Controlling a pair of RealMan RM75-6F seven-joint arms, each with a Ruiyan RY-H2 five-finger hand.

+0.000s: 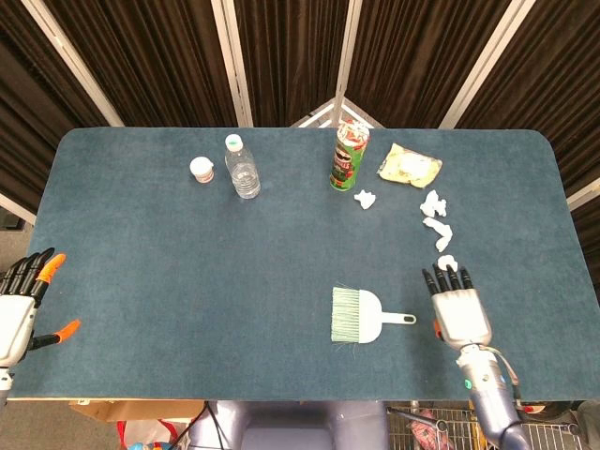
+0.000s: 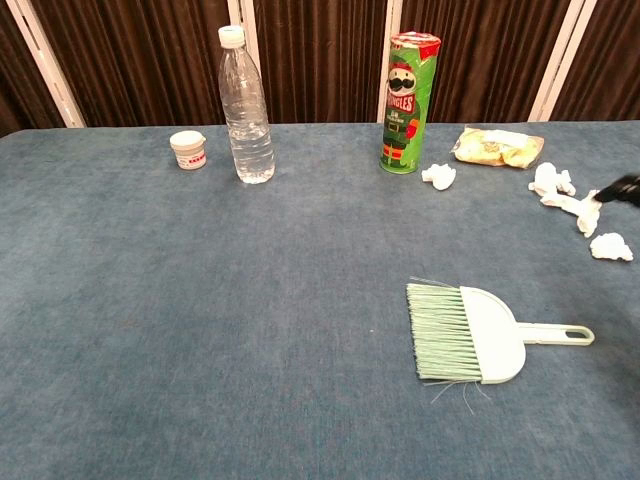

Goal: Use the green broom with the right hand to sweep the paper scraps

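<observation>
Two hands, both empty. My right hand (image 1: 460, 309) hovered roughly level near the worktop's (image 1: 141, 244) 5 o'clock corner, fingers straight and spread, holding nothing. The green broom (image 1: 360, 317) rested flat just beside it at its 9 o'clock, handle toward the hand and bristles away, which left the handle convenient for a regrasp. Several paper scraps (image 1: 437, 227) lay in a loose trail at 12 o'clock of my right hand, the nearest just off its fingertips; one more sat beside the green can (image 1: 348, 155). I judged them unswept. My left hand (image 1: 21, 305) waited spread off the worktop's 8 o'clock edge, having no part in the task. Also present along the far side: bottle (image 1: 243, 168), small jar (image 1: 202, 170), snack bag (image 1: 409, 167).
</observation>
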